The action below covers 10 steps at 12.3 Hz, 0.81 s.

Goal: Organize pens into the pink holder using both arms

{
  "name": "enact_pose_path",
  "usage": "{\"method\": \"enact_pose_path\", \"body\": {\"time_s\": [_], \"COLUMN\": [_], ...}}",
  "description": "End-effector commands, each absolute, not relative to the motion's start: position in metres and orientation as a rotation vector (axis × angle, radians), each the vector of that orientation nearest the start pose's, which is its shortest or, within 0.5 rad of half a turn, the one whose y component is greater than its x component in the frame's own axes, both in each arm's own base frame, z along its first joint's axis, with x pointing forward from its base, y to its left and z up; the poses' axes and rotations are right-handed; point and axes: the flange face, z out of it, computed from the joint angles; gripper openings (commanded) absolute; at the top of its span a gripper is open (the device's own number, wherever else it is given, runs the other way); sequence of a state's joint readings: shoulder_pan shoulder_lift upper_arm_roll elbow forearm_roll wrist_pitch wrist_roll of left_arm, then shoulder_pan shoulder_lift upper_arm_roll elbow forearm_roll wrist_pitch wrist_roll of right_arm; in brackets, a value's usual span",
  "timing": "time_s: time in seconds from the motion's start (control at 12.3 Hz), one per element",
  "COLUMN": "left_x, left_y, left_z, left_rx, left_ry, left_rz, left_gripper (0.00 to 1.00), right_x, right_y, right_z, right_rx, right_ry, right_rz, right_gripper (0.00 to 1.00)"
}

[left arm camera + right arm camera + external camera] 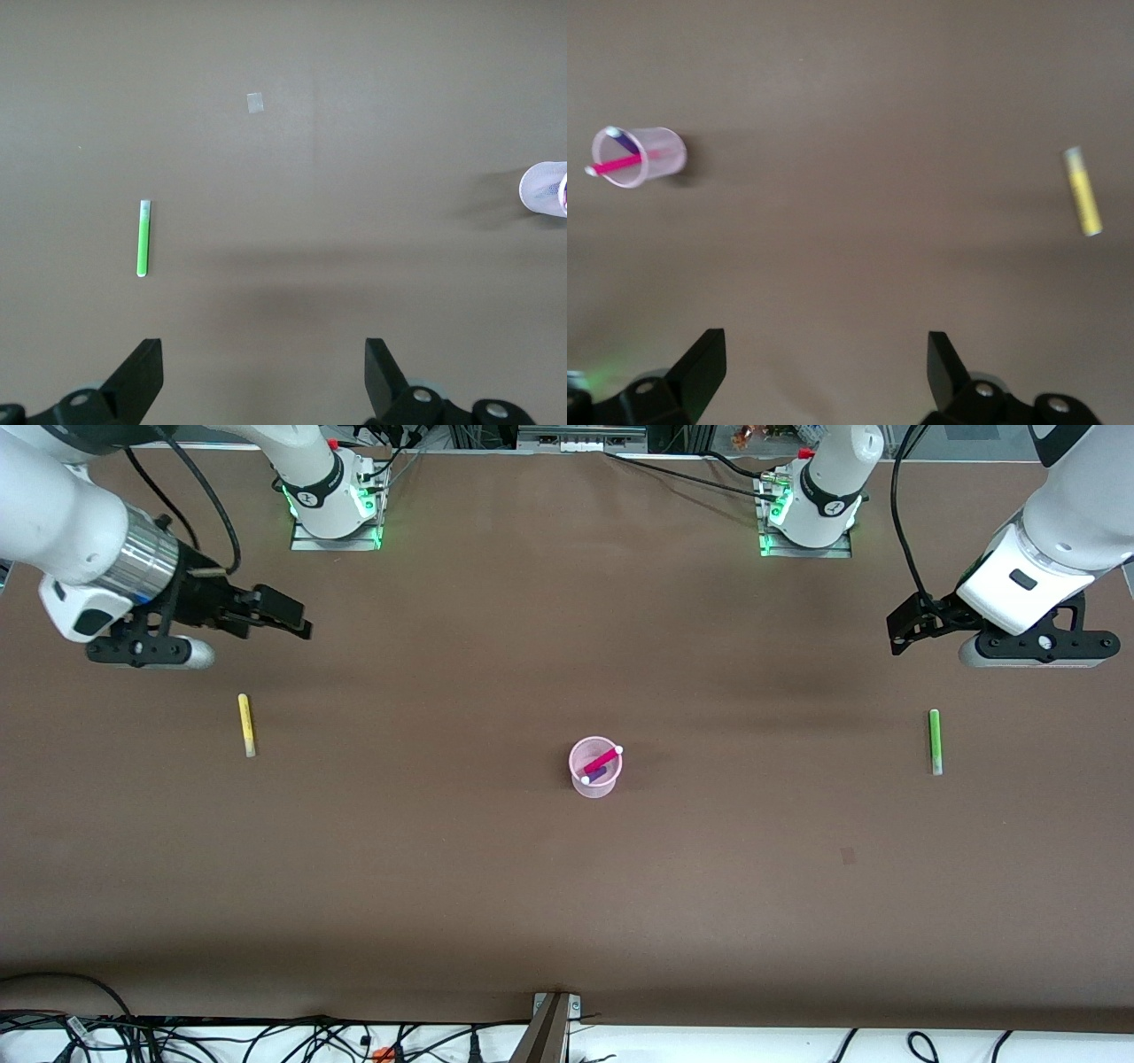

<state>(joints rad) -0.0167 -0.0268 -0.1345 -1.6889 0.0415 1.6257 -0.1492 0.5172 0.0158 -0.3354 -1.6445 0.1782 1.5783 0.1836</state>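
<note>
Grippers both spread, empty: left (pixel 897 638) above green pen (pixel 934 741), right (pixel 297 622) above yellow pen (pixel 246 724). Light, stiff, likely to roll; best pinched mid-barrel for cup (pixel 594 767).

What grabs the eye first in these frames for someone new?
The small pale pink plastic cup at mid-table, with a magenta marker pen and a purple marker pen already leaning inside. Two slim pens lie loose on the brown table: a yellow marker pen toward the right arm's end and a green marker pen toward the left arm's end. The right gripper and left gripper hang open and empty above their ends.
</note>
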Motion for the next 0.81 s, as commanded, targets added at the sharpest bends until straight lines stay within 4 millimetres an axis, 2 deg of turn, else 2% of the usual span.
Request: {"method": "enact_pose_path", "body": {"time_s": [0.0,0.16,0.41,0.57,0.73], "left_x": [0.535,0.535,0.535,0.535,0.535], "left_y": [-0.08,-0.08,-0.08,-0.08,-0.08], "left_z": [0.593,0.592,0.593,0.593,0.593], "left_rx": [-3.085,-3.083,-3.084,-3.084,-3.084], "left_ry": [0.039,0.04,0.042,0.042,0.042], "left_rz": [0.046,0.048,0.043,0.045,0.045], "left_gripper": [1.0,1.0,1.0,1.0,1.0], "right_x": [0.533,0.538,0.56,0.565,0.566], "right_y": [0.101,0.097,0.092,0.085,0.085], "right_z": [0.596,0.596,0.605,0.606,0.618], "right_rx": [-3.072,-3.08,-3.112,-3.112,-3.115], "right_ry": [-0.171,-0.234,-0.248,-0.227,-0.232], "right_rz": [0.117,0.1,0.046,0.036,0.009], "right_gripper": [1.0,1.0,1.0,1.0,1.0]}}
